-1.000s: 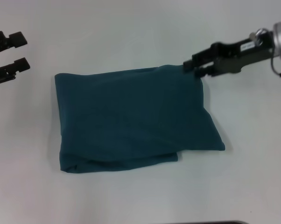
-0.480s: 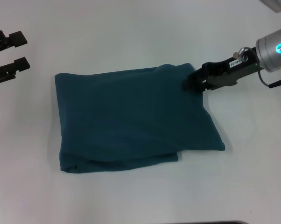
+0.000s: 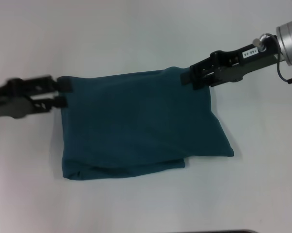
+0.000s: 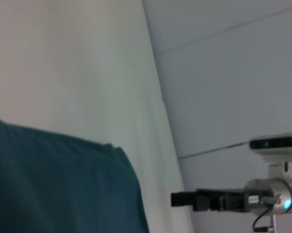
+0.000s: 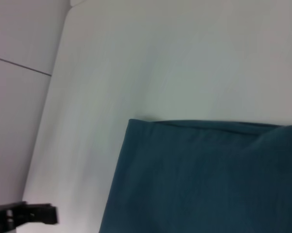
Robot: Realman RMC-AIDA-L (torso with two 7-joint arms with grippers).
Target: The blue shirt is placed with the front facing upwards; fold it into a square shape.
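Shirt, blue (image 3: 136, 121), lies folded to a rough rectangle mid-worktop (image 3: 136, 29), one lower corner jutting right. Right tool (image 3: 187, 76) sits at the far right corner, left tool (image 3: 62, 93) at the far left corner, prongs well parted astride the edge; grip on cloth by either: cannot tell. Best pinched at both far corners together, lifted level, drawn toward the near edge. Differs from a second ago: left tool arrives from its parked spot; right tool shifts slightly inward.

One blue shirt (image 3: 136, 121), two hands: left hand (image 3: 62, 93), right hand (image 3: 186, 77).
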